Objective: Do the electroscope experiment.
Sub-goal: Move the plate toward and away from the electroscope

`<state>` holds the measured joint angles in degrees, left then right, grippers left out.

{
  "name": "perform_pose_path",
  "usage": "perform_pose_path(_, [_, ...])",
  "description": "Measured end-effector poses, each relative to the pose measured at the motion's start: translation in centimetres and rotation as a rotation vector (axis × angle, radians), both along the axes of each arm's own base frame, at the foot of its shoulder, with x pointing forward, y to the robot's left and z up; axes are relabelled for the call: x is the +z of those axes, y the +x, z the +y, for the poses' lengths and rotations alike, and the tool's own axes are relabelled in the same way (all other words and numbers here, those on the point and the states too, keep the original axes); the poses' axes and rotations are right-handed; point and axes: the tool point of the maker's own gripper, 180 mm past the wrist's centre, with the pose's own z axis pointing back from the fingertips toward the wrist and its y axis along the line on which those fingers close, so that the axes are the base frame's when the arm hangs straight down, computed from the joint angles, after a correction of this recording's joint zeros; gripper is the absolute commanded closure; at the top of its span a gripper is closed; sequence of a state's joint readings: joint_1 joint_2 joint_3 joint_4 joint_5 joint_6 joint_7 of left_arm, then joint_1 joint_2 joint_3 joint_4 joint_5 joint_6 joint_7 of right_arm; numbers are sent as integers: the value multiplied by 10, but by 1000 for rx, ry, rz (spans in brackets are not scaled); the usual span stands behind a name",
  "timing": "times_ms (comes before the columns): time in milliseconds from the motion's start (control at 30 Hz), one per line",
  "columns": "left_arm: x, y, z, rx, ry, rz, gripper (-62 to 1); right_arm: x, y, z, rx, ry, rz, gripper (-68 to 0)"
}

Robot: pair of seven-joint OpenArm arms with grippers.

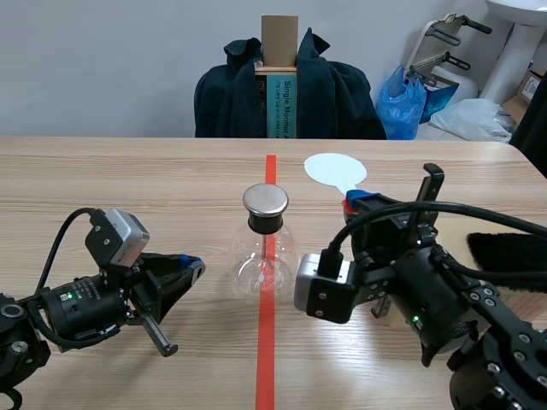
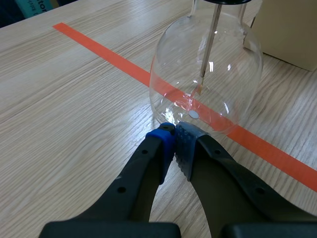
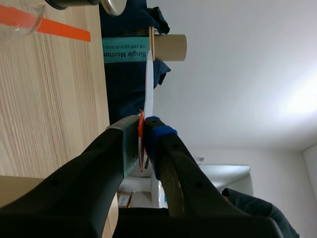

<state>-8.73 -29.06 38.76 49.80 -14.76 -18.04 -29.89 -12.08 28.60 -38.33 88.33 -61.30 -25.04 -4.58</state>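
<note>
The electroscope, a round glass flask [image 1: 263,256] with a black stopper and a metal disc [image 1: 266,201] on top, stands on the red tape line at mid-table. A thin rod [image 2: 208,49] hangs inside the flask [image 2: 205,74]. My left gripper [image 1: 193,266] lies low on the table just left of the flask, shut on nothing, with its tips [image 2: 174,136] almost at the glass. My right gripper [image 1: 357,202], right of the flask, is shut on the red handle of a white round paddle [image 1: 335,170]. That paddle [image 3: 148,84] shows edge-on between the right fingers.
A black furry cloth [image 1: 509,248] lies at the right table edge. Across the table stands a chair draped with a dark jacket [image 1: 325,94], holding a cardboard box [image 1: 279,41]. A blue bag [image 1: 402,102] sits on the floor behind.
</note>
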Motion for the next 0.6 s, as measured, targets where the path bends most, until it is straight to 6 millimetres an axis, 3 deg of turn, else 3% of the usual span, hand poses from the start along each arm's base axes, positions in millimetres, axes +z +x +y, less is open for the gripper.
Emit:
perform_pose_path(333, [-1,0,0,0,2,2,-32,1,0,1,9,0,-4,-7])
perform_pose_path(600, [-1,0,0,0,2,2,-32,3,-12,24,154,10,-9,-7])
